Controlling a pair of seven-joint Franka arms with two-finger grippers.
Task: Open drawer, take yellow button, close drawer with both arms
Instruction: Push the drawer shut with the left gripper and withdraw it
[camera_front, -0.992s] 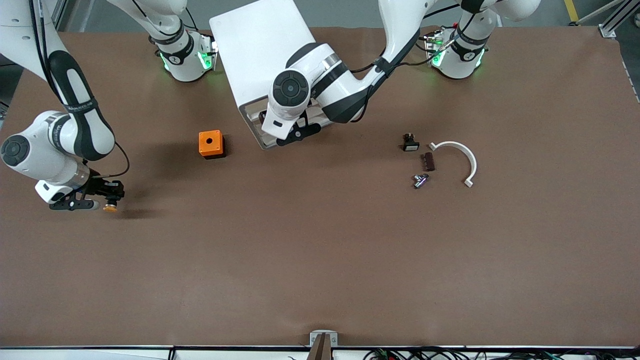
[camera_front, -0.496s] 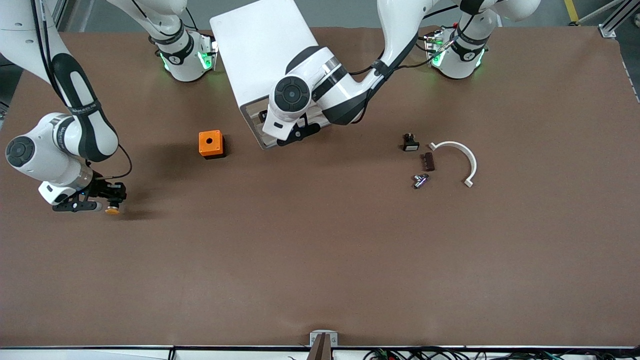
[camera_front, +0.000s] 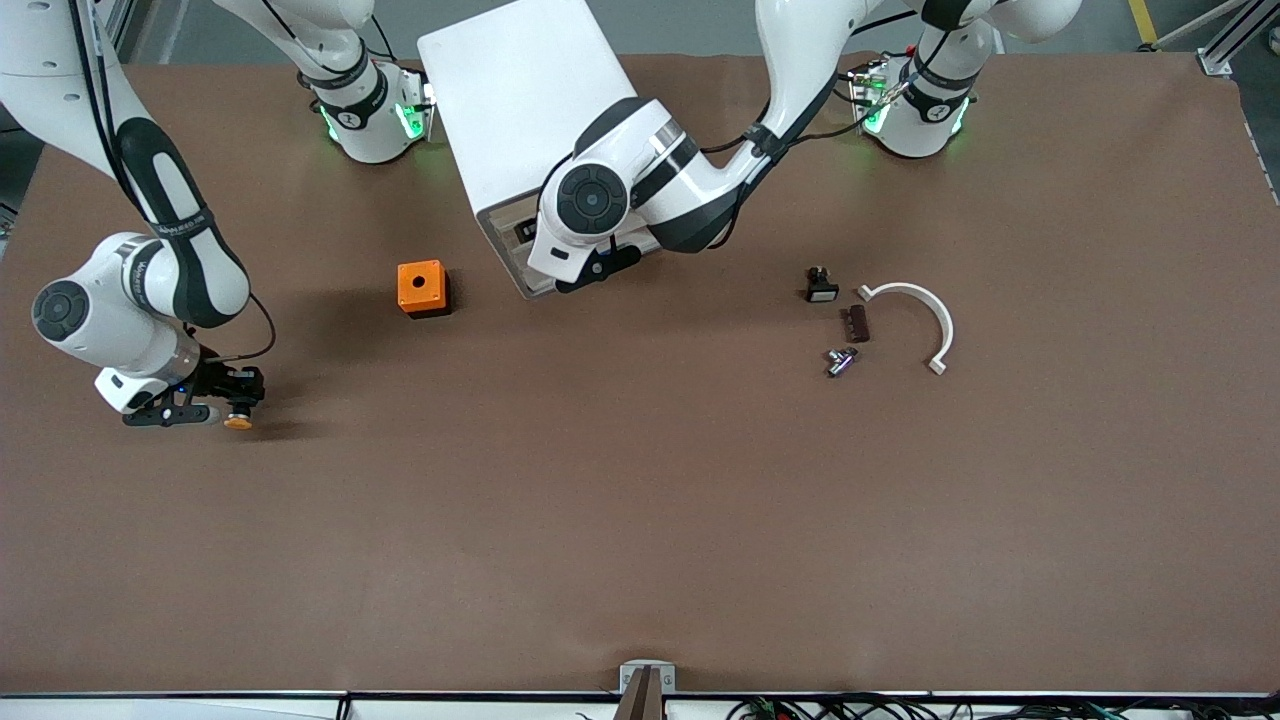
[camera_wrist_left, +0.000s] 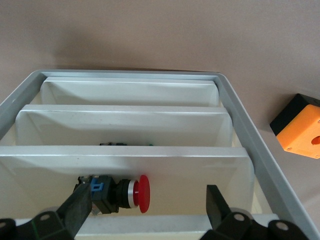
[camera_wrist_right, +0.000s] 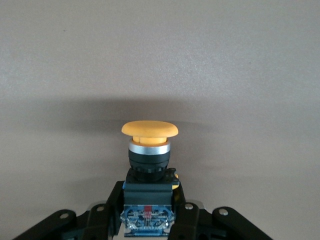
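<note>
Button pinched in right gripper, orange-yellow cap pointing out, over bare table at the right arm's end, nearer the front camera than the orange cube. Left gripper at the cabinet front, fingers spread over the drawer, which holds a red-capped button. Small parts lie toward the left arm's end.

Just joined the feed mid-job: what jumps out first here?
The right tool grips the yellow-capped button low over the table at the right arm's end. The left tool is open at the cabinet, over the drawer, where a red-capped button lies.
</note>
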